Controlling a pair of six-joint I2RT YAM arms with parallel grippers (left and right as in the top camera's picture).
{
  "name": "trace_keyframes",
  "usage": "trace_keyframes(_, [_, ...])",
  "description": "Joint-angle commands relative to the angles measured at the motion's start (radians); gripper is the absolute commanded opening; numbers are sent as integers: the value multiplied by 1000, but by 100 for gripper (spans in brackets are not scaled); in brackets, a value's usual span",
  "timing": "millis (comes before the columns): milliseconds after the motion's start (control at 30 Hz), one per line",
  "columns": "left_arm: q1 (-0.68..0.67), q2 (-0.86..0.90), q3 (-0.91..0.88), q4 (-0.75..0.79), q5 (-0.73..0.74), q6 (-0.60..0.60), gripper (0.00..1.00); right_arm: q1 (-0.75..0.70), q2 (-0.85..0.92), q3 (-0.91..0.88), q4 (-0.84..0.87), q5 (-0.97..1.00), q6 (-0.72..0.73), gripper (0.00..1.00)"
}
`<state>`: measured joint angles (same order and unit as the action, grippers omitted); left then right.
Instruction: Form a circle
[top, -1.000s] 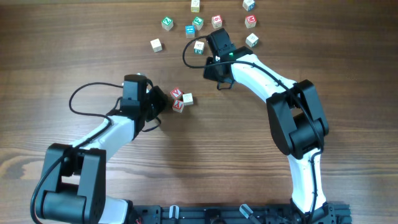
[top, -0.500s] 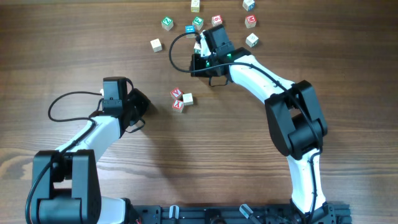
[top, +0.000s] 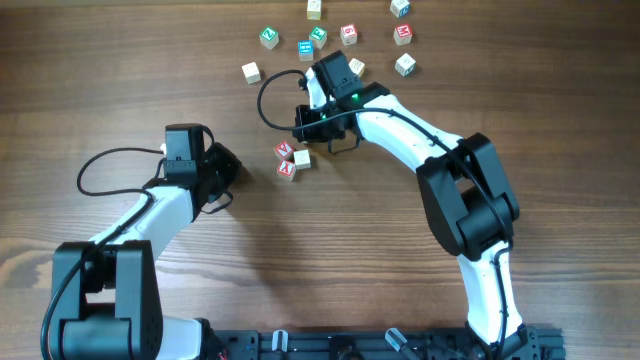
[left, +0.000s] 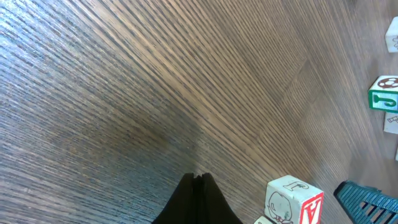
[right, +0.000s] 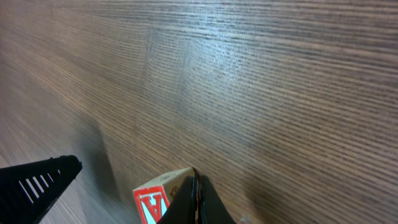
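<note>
Left gripper is seen closed tight with nothing held, parked left of the middle of the tabletop and apart from the cubes. The circle — three small letter cubes in a tight group, two red-printed, one pale — is found near the tabletop's middle. Right gripper is likewise closed and empty, its tips poised just over the group's far side; contact cannot be told. Loose mixed-colour cubes are scattered along the far edge.

The left black tool, tips pressed together, hangs over the brown wood-grain counter. A red-printed pale wooden cube sits near its right; a green-printed wooden cube lies farther off.
</note>
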<state>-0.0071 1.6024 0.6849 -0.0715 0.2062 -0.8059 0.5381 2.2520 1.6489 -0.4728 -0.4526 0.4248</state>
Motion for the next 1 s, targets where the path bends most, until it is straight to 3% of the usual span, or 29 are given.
trace_keyframes(0, [5, -17, -6, -1, -18, 20, 4, 11, 16, -6, -4, -20, -3, 5])
trace_keyframes(967, [5, -17, -6, -1, -18, 20, 4, 29, 16, -6, -48, -20, -5, 5])
